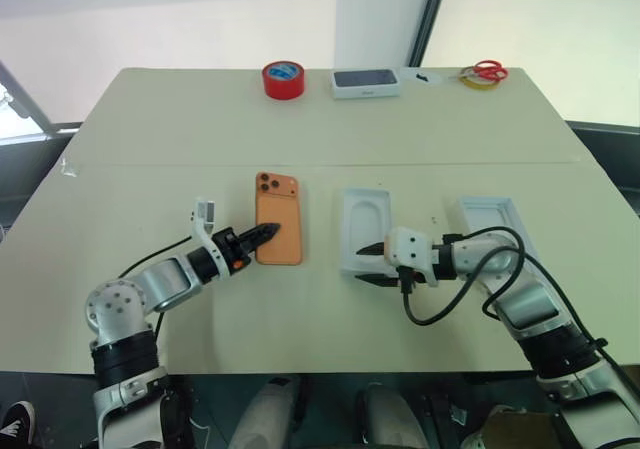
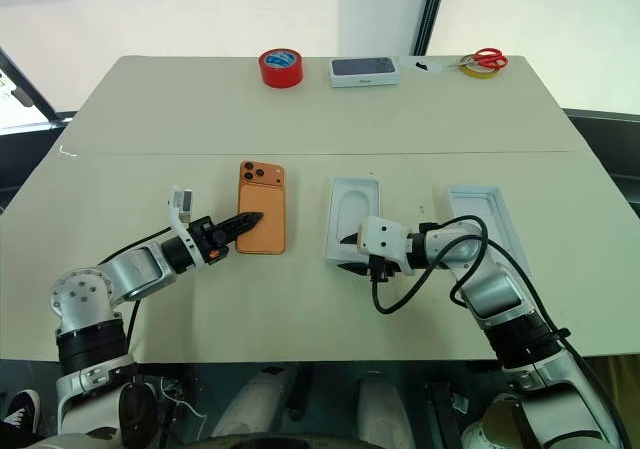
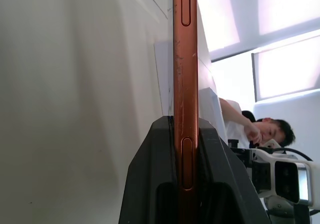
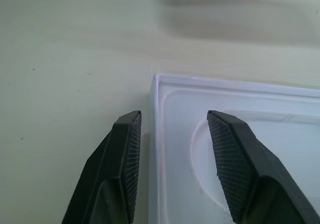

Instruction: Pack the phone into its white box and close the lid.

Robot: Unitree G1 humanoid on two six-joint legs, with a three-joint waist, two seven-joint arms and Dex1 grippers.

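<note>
The left gripper [image 1: 268,233] pinches the phone [image 1: 278,218] by its left edge. The right gripper [image 1: 372,265], jaws parted and empty, straddles the near corner of the white tray [image 1: 365,228].

Your left arm is reaching forward and to the right, wrist roughly level. Left gripper [image 1: 268,232] is clamping the phone [image 1: 278,219] by one long edge; both fingers [image 3: 150,184] are pressing flat against its front and back. Your right arm is bending inward, wrist turned left and angled down. Right gripper [image 1: 372,265] is standing with jaws parted, straddling a corner of the tray [image 4: 240,109], gripping nothing.
</note>
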